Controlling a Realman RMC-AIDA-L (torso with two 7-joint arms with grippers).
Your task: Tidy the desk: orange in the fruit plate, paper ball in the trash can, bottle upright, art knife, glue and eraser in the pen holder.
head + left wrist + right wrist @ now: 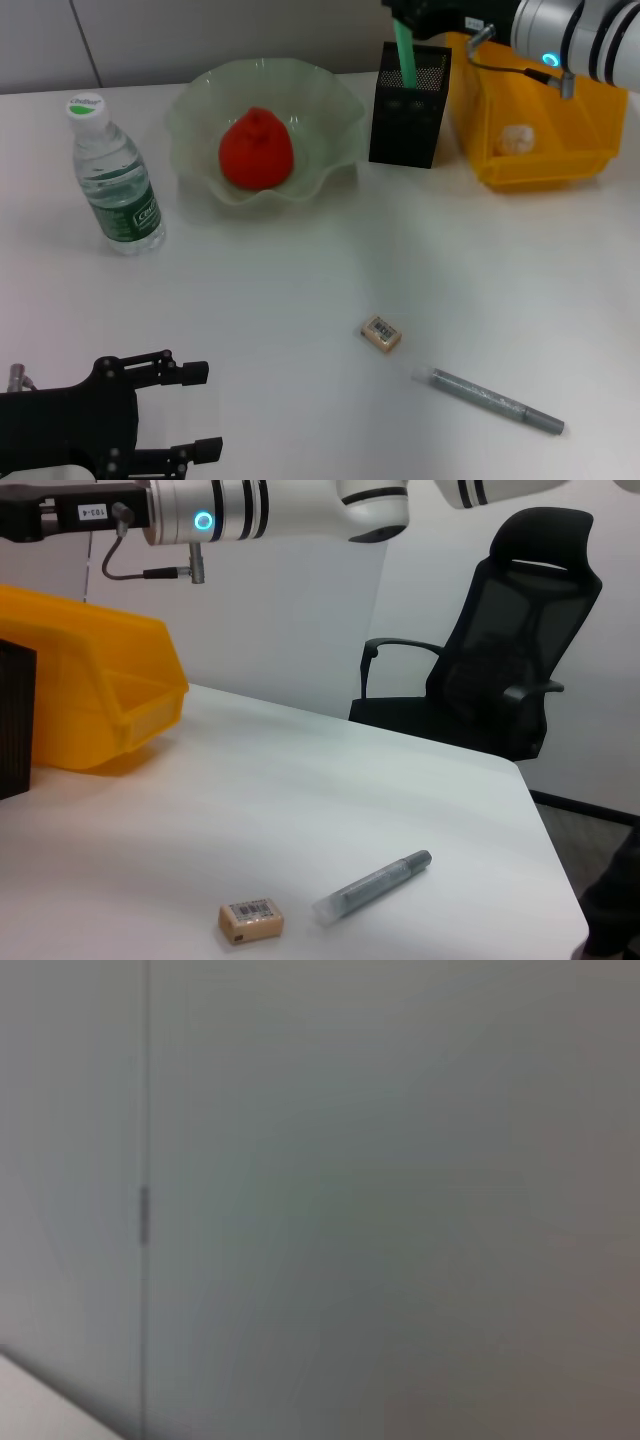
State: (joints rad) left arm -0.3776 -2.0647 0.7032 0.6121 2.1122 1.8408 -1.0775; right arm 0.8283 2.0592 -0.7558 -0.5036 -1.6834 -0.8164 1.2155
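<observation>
The orange (256,150) lies in the pale-green fruit plate (330,110). The bottle (112,180) stands upright to the plate's left. The paper ball (515,138) lies inside the yellow trash can (560,165). My right gripper (403,14) is at the top edge, above the black mesh pen holder (410,110), shut on a green stick (404,55) whose lower end is inside the holder. The tan eraser (381,333) and a grey pen-shaped tool with a clear cap (495,400) lie on the table; both show in the left wrist view, eraser (251,921), tool (372,885). My left gripper (202,412) is open and empty at the front left.
The white table (300,280) ends close behind the plate and bin. In the left wrist view a black office chair (500,680) stands past the table's far corner, and the trash can (90,690) sits under my right arm (250,505).
</observation>
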